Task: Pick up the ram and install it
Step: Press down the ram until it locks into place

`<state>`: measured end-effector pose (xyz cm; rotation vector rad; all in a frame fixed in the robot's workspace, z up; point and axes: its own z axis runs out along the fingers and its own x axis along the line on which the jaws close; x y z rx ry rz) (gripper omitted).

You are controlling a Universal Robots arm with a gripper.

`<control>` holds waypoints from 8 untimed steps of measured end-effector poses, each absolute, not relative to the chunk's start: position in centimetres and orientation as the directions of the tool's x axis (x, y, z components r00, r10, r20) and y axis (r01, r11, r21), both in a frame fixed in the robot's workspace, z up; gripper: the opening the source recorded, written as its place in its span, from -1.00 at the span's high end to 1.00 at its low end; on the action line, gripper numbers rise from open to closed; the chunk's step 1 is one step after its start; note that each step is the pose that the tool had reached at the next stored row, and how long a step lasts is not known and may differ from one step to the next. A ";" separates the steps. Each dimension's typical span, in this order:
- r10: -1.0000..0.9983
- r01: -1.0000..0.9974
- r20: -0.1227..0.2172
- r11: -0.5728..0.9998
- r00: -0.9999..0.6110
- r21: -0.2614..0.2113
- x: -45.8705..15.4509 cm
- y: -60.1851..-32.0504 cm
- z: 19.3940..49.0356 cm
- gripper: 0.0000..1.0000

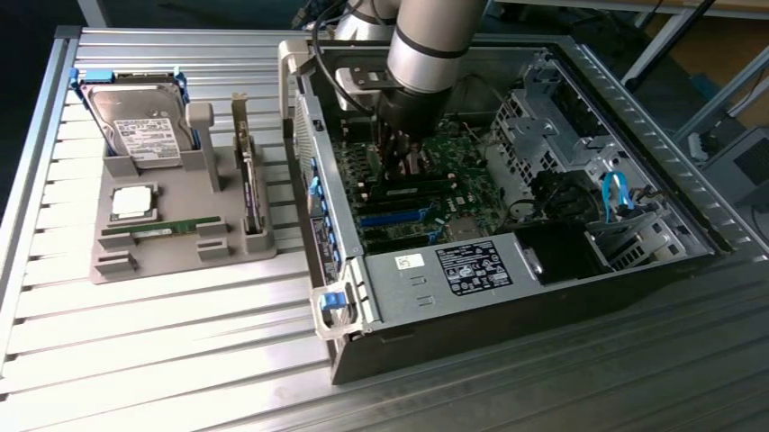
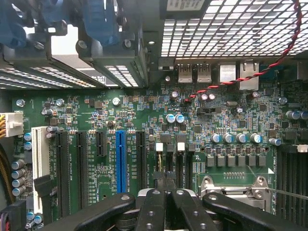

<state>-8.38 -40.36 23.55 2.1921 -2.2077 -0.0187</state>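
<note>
Inside the case [image 1: 625, 270] your arm [image 1: 433, 45] hides the gripper [image 2: 166, 202]; its fingers are clenched, whether on anything you cannot tell. Ram [image 1: 162, 229] lies in the holder [image 1: 180, 261].

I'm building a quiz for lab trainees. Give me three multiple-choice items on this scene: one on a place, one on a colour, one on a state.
1. Where is the gripper?
A) outside the case
B) inside the open computer case, above the motherboard
C) resting on the floor

2. What colour is the expansion slot standing among the black ones?
A) red
B) blue
C) yellow

3. How are the gripper's fingers?
A) wide open
B) shut
C) clamped on a screwdriver

Answers:
1 B, the arm reaches into the case.
2 B, it is bright blue.
3 B, the fingers are pressed together.
</note>
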 end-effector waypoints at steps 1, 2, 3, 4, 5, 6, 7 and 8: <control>-1.000 -1.000 0.013 0.007 -0.007 0.030 -8.4 -40.4 23.5 0.80; -1.000 -1.000 0.013 0.007 -0.007 0.030 -8.4 -40.4 23.5 0.80; -1.000 -1.000 0.013 0.007 -0.007 0.030 -8.4 -40.4 23.5 0.80; -1.000 -1.000 0.013 0.007 -0.007 0.030 -8.4 -40.4 23.5 0.80; -1.000 -1.000 0.013 0.007 -0.007 0.030 -8.4 -40.4 23.4 0.80; -1.000 -1.000 0.013 0.007 -0.007 0.030 -8.4 -40.4 23.4 0.80; -1.000 -1.000 0.013 0.007 -0.007 0.030 -8.4 -40.4 23.4 0.80; -1.000 -1.000 0.013 0.007 -0.007 0.030 -8.4 -40.4 23.3 0.80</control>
